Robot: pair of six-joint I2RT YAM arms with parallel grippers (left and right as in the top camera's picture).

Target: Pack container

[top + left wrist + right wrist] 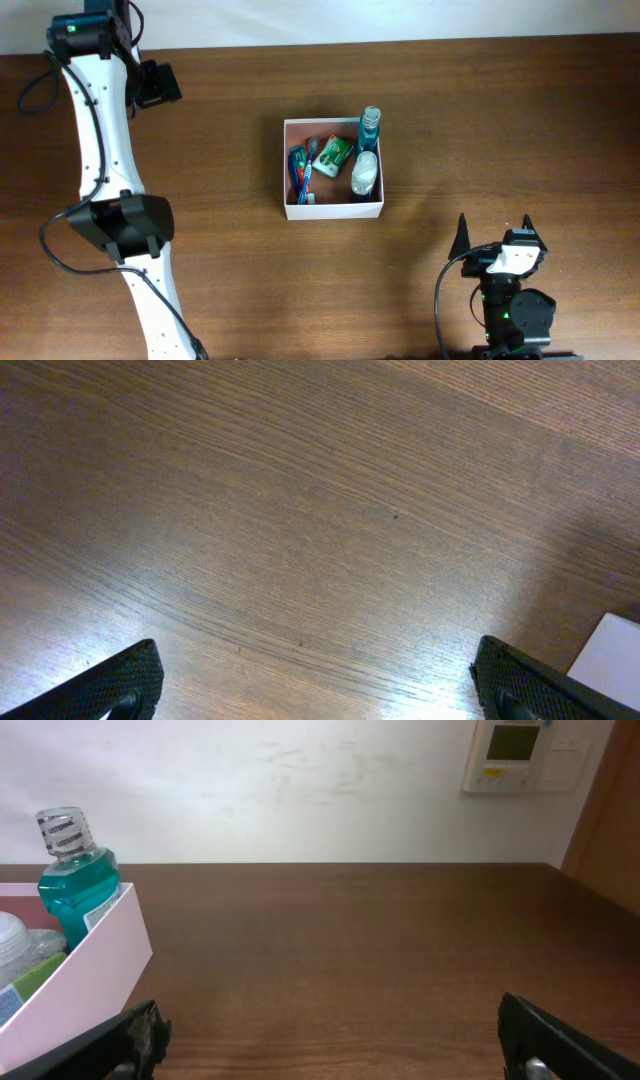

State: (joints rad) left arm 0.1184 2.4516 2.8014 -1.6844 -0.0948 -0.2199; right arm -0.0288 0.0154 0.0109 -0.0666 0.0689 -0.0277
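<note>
The container (333, 210), a square white-walled box, sits mid-table. Inside it are a blue mouthwash bottle (370, 125), a green packet (333, 153), a blue and red toothbrush (303, 170) and a clear jar (364, 175). My left gripper (158, 84) is at the far left back, well away from the box; in its wrist view it (315, 685) is open over bare wood. My right gripper (495, 232) is near the front right, open and holding nothing (335, 1040). Its wrist view shows the container's wall (90, 970) and the mouthwash bottle (75, 870) to the left.
My left arm's white links (100, 130) run along the table's left side. A white corner (610, 655) shows at the lower right of the left wrist view. Behind the table's far edge is a pale wall with a control panel (515, 755).
</note>
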